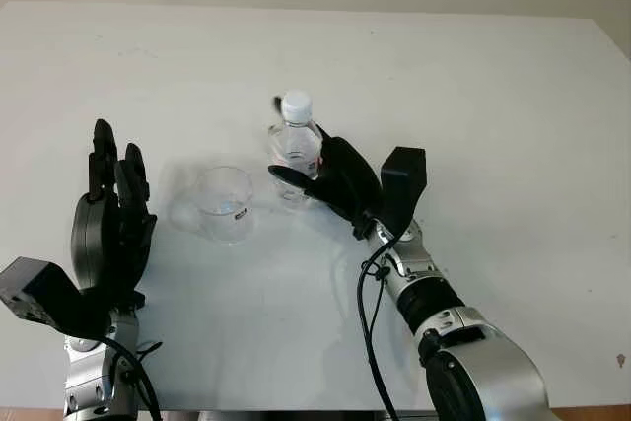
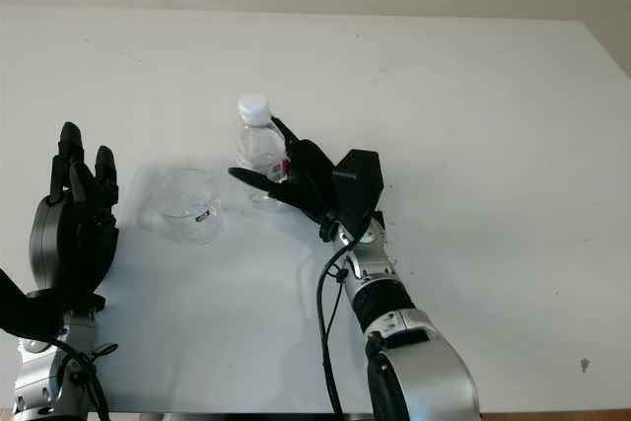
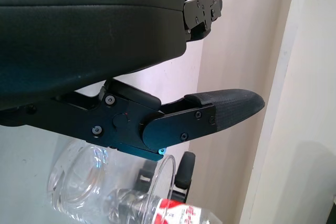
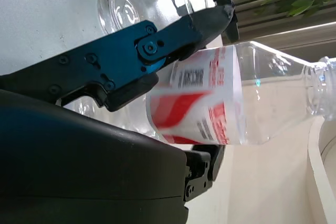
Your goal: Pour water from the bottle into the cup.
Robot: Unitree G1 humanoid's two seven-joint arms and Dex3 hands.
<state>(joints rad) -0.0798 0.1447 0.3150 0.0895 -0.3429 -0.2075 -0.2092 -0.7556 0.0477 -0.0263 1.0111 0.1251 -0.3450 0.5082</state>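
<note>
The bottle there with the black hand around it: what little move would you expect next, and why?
Probably closing firmly and lifting. The right hand has its fingers around the bottle, which stands upright on the table with its white cap on. The cup sits beside it, apart, and the left hand is open beyond the cup.

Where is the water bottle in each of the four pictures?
Left eye view: the bottle stands mid-table, right robot hand wrapped around it.
Right eye view: the bottle stands left of centre, just right of the cup.
Left wrist view: the bottle lies along the lower edge, behind the cup.
Right wrist view: the bottle crosses the middle, sideways.
Shared landmark: the bottle's red and white label.
</note>
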